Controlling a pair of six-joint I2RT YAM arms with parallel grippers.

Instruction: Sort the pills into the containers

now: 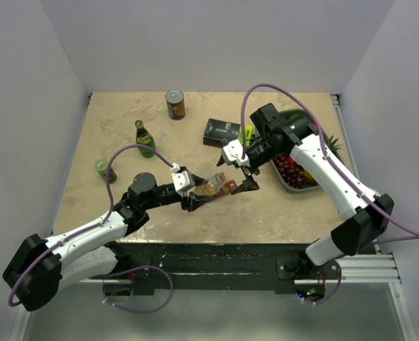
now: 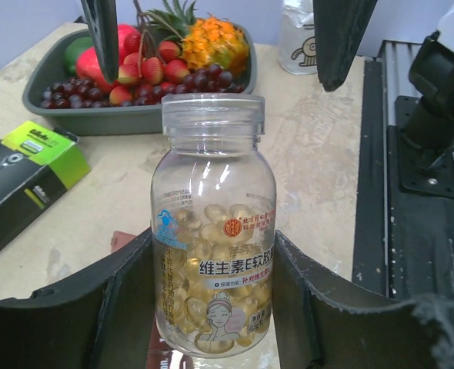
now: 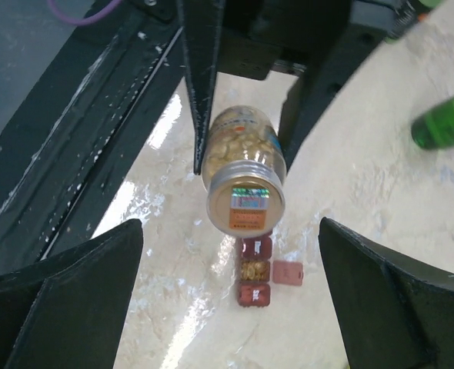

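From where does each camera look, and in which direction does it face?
Top external: above, behind the bases, looking down at the table; both arms show.
Left wrist: faces the fruit tray; its jaws hold the pill bottle.
Right wrist: looks down at that bottle; its open jaws show.
Shared: the pill bottle.

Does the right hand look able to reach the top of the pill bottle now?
Probably yes. The right hand is open and faces the pill bottle at its top, with nothing between them; the left hand grips only its body.
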